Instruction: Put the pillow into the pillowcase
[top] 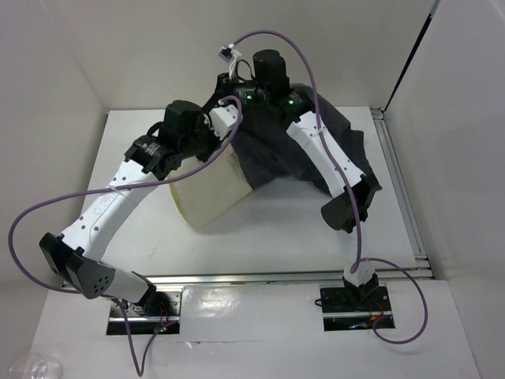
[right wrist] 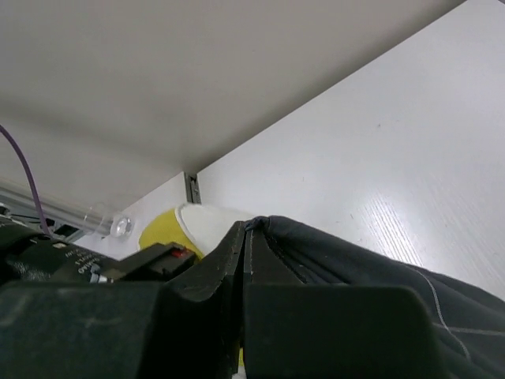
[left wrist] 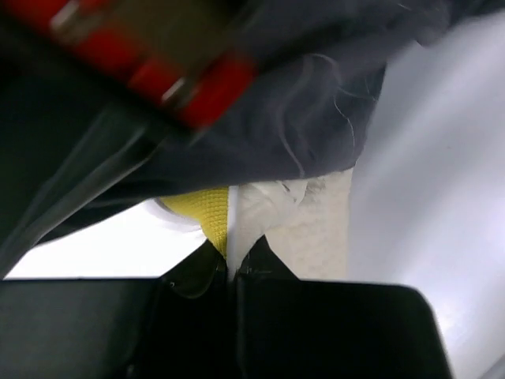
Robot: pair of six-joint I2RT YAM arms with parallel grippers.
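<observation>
Holds the pillow (top: 207, 193) with the left fingers (left wrist: 260, 260); clamps them together on its edge, with yellow piping (left wrist: 209, 209) and a thin white strip pinched at the tips in the left wrist view; extends the left arm from the near left, across the surface (top: 284, 233), to the far end of the pillow.

Holds the pillowcase (top: 276, 154) with the right fingers (right wrist: 229, 253); presses them shut on a fold of the dark cloth at the tips, per the right wrist view; arches the right arm from the near right over the case toward the far centre.

Has the pillow at centre-left of the surface, cream and rounded, near end bare, far end under the dark cloth; has the pillowcase at far centre and right, crumpled, draped over the far end of the pillow and spread toward the right rail (top: 398, 181).

Shows, in the left wrist view, charcoal cloth hanging just above the clamped edge, with loose threads along its hem; shows, in the right wrist view, a yellow and white patch just beyond the fingertips, beside the dark fold; that patch belongs to the pillow.
</observation>
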